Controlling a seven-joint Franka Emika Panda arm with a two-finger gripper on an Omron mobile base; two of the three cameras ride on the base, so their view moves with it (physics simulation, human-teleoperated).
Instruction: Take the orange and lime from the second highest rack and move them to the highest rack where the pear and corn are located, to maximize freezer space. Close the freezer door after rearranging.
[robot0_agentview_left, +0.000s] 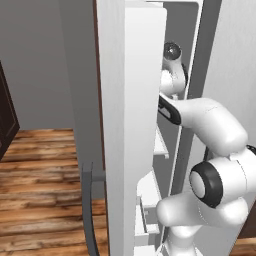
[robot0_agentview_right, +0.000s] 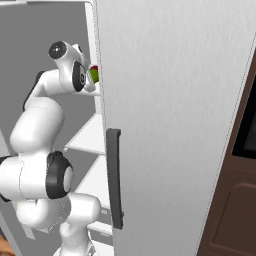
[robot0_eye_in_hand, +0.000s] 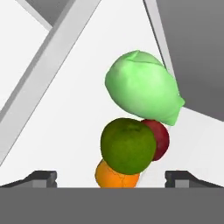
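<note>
Showing lime (robot0_eye_in_hand: 128, 146), orange (robot0_eye_in_hand: 116, 177) between open tool (robot0_eye_in_hand: 111, 177) tips

A rendered home kitchen. A tall white freezer (robot0_agentview_left: 172, 60) stands open, its thick freezer door (robot0_agentview_left: 127, 125) swung out over a wooden plank floor (robot0_agentview_left: 42, 185), with dark brown cabinets (robot0_agentview_right: 235, 200) at the right and fruit on a white rack (robot0_eye_in_hand: 65, 131) inside.

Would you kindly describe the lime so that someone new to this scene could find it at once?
In the hand view, look at the white rack inside the freezer, where a cluster of produce sits between the open jaws. The lime is the dark green round fruit at the front of the cluster. It is darker and rounder than the pale green lumpy item above it, and overlaps the orange below and a dark red fruit beside it.
</note>
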